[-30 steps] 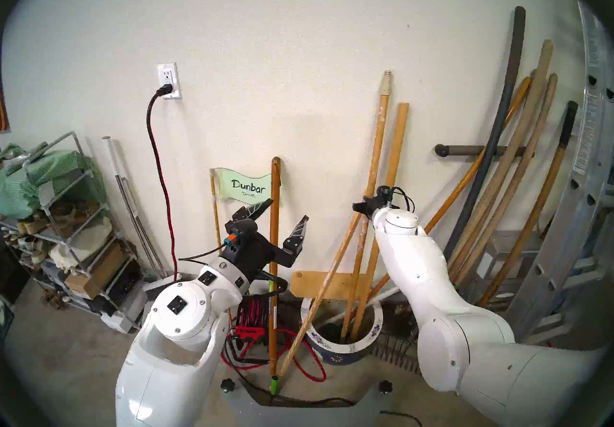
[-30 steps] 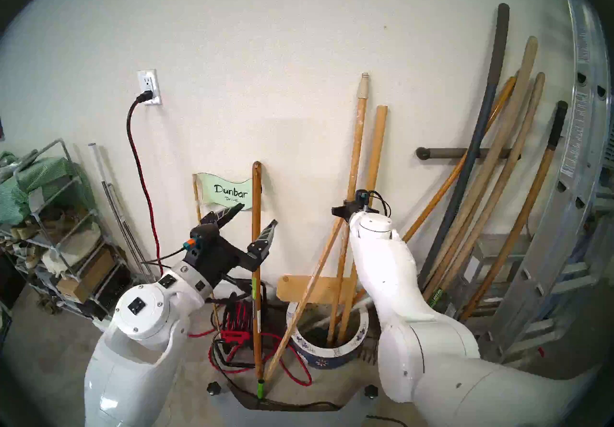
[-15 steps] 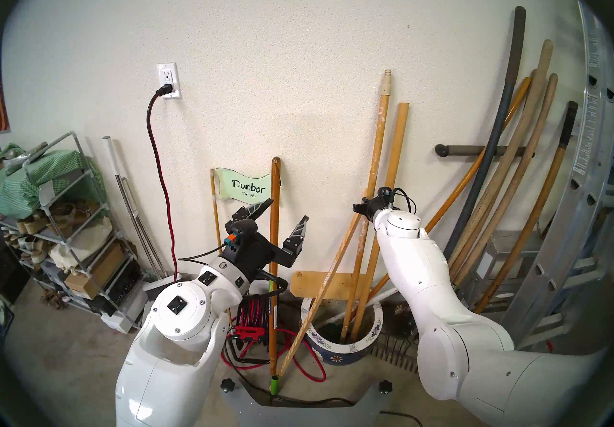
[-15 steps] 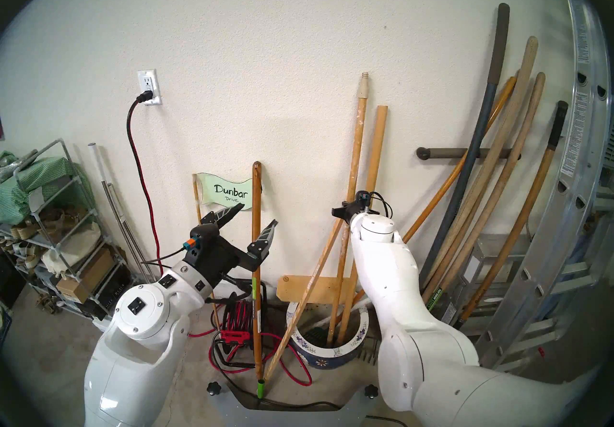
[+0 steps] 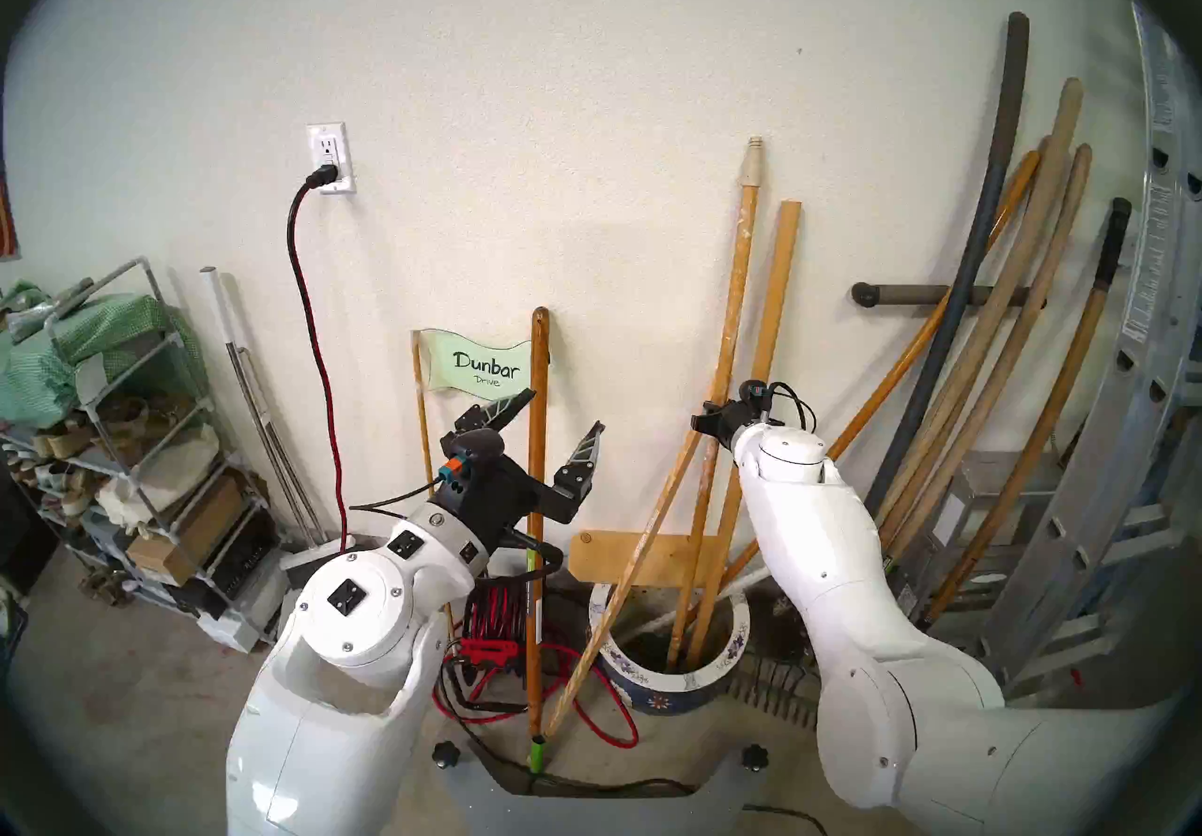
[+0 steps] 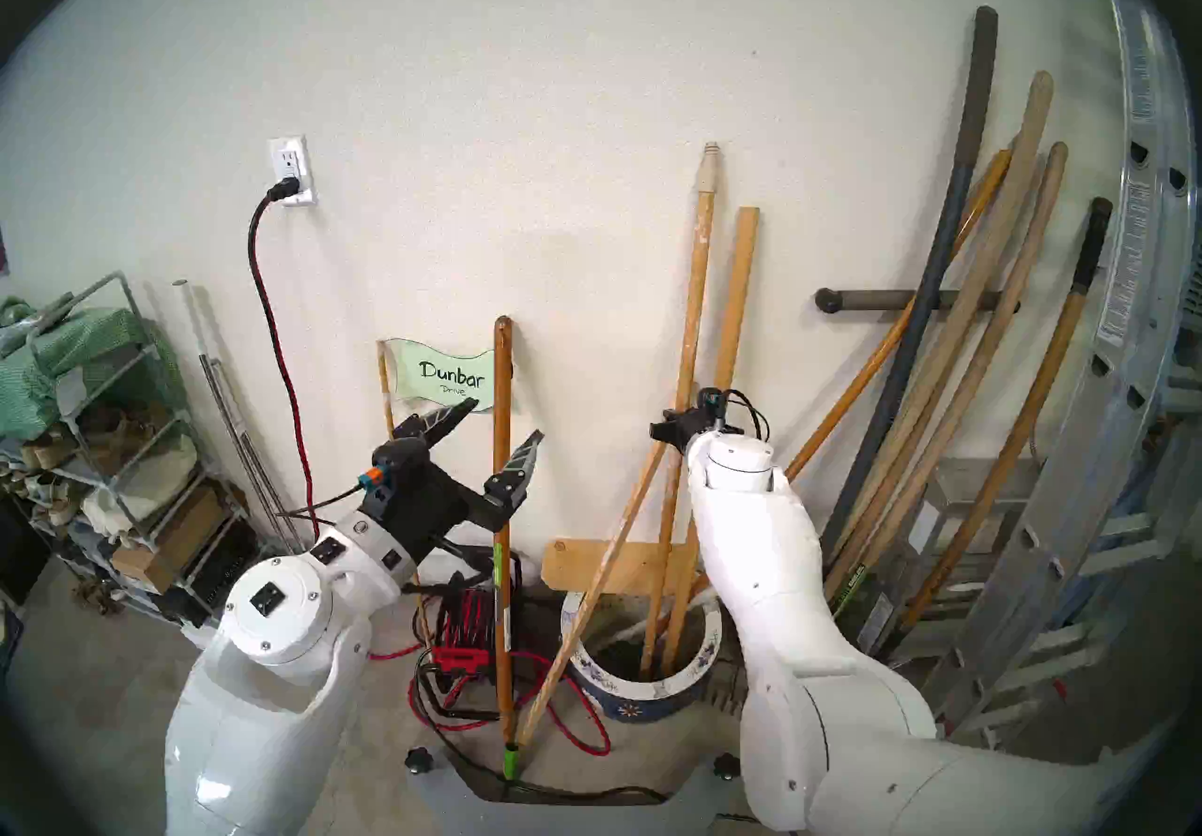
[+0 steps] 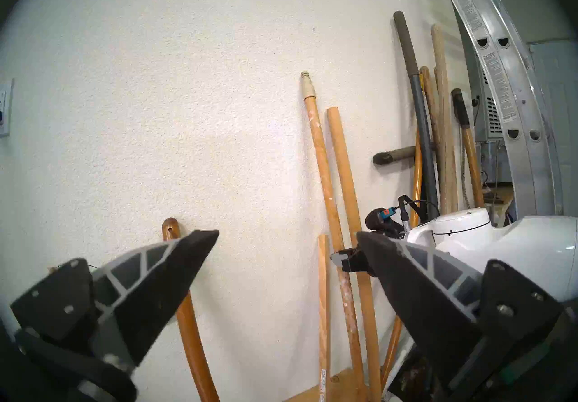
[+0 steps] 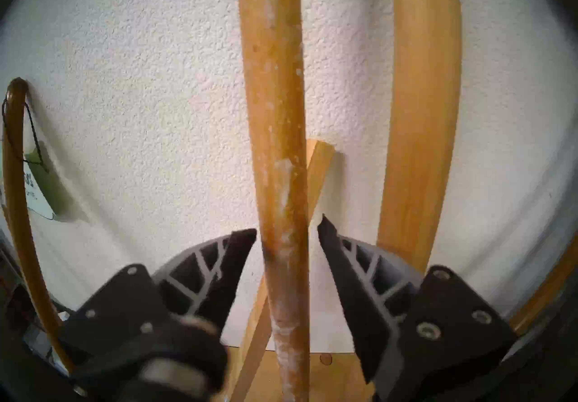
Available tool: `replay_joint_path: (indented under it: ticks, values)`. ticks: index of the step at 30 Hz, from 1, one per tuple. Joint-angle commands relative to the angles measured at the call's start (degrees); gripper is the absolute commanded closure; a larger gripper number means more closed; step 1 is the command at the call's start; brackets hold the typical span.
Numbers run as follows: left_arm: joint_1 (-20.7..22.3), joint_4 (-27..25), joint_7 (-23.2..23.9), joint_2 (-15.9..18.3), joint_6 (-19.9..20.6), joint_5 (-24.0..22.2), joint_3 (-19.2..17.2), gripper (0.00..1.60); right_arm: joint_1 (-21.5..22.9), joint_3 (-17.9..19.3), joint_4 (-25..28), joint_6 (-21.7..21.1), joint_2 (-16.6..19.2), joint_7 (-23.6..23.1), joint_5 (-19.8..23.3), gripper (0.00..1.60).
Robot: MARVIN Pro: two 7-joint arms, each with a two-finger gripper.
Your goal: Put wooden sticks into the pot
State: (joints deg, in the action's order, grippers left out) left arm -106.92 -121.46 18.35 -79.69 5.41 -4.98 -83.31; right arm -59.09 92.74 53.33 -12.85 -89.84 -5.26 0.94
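Right claw [image 8: 287,229] astride speckled pole [image 8: 275,110]

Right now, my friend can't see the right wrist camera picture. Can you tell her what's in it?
The right gripper is open around a paint-speckled wooden pole, one finger on each side. A smooth yellow stick stands beside it against a bumpy white wall.
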Motion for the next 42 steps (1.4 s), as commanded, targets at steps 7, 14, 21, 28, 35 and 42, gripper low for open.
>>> replay_joint_path:
  ticks: [7,14,21,28,35,42]
  values:
    - [0.0,0.0,0.0,0.0,0.0,0.0,0.0,0.0,-5.0,0.9,11.4,-1.9,-0.2,-1.4,1.2,0.34]
    - [0.0,0.0,0.0,0.0,0.0,0.0,0.0,0.0,-7.9,1.6,17.8,-3.1,-0.3,-2.6,2.0,0.32]
    - [0.0,0.0,0.0,0.0,0.0,0.0,0.0,0.0,-10.6,1.7,24.0,-3.0,0.2,-3.8,2.0,0.3]
    - [0.0,0.0,0.0,0.0,0.0,0.0,0.0,0.0,-13.0,2.0,30.0,-3.7,0.2,-5.1,2.6,0.27]
    - [0.0,0.0,0.0,0.0,0.0,0.0,0.0,0.0,-16.9,3.3,37.2,-6.1,0.3,-5.7,3.4,0.28]
    - [0.0,0.0,0.0,0.0,0.0,0.0,0.0,0.0,-20.7,4.3,43.1,-8.3,0.2,-7.1,4.3,0.27]
